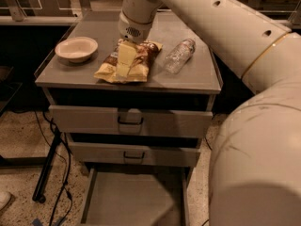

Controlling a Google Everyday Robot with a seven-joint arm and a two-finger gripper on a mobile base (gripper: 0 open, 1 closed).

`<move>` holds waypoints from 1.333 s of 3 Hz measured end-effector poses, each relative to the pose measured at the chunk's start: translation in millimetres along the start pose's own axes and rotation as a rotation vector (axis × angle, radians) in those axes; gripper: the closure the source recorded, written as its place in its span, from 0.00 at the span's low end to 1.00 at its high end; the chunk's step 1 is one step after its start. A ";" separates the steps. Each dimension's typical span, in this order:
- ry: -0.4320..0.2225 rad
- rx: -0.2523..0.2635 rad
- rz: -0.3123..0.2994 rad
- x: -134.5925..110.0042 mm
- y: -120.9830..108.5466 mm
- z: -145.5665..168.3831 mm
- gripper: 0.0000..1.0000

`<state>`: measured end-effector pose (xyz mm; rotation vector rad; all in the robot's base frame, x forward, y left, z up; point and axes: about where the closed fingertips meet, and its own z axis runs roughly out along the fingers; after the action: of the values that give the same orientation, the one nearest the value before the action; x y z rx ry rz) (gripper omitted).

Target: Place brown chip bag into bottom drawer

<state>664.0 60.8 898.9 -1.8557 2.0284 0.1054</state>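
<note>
Grasp step: the gripper is over the brown chip bag on the cabinet top; whether it has hold, I cannot tell. Next move calls for closing on the bag if it has no hold yet, then a lift and a carry toward 6 o'clock into the open bottom drawer.

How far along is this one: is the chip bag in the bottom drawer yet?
Not yet. Done: the bottom drawer stands pulled open, no bag in it. In hand: the gripper is over the brown chip bag, which lies flat on the cabinet top between a bowl and a bottle; whether the bag is grasped, I cannot tell. Left: grasp the bag if that is not done, lift it, lower it, release it in the drawer.
</note>
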 end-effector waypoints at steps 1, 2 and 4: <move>0.004 0.001 0.000 -2.4 -12.8 13.2 0.00; 0.029 0.015 0.030 8.0 -15.1 24.1 0.00; 0.064 0.009 0.080 26.5 -3.8 56.3 0.00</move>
<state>679.4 52.8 839.0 -1.7947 2.1431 0.0596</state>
